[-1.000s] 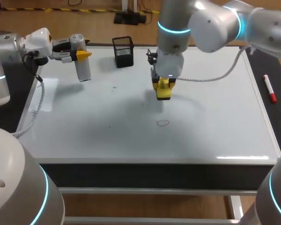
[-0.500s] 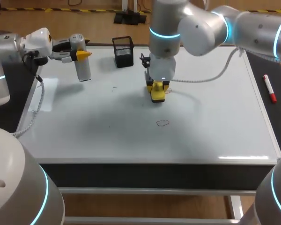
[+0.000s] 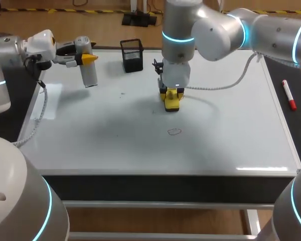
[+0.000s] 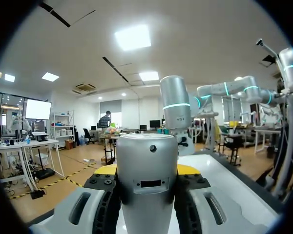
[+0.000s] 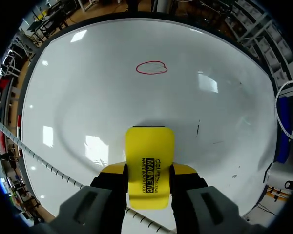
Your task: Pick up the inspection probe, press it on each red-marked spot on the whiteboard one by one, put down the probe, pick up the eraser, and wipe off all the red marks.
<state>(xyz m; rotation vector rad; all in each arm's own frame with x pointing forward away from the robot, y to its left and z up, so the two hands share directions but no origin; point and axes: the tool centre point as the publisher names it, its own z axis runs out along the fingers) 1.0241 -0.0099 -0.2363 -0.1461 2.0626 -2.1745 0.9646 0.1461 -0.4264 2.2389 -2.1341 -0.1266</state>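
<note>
From above, the left gripper is hanging over the far left corner of the whiteboard. Its fingers are pinching the inspection probe, a grey cylinder nearly upright with its lower end well above the board. The right gripper is reaching in near the middle of the board and clamping the yellow eraser low over the surface. Whether the eraser is touching the board cannot be told. One of two red marks — a small loop — is lying a little nearer the front edge than the eraser, apart from it. A black mesh pen holder is standing at the far edge, and a marker is lying on the dark strip beside the board's right edge.

In the left wrist view, the probe is filling the gap between the two fingers, gripped from both sides.

In the right wrist view, the eraser is sitting upright between the fingers, squeezed at its sides. One red mark is lying ahead of it on the board, well clear of the eraser's edge.
</note>
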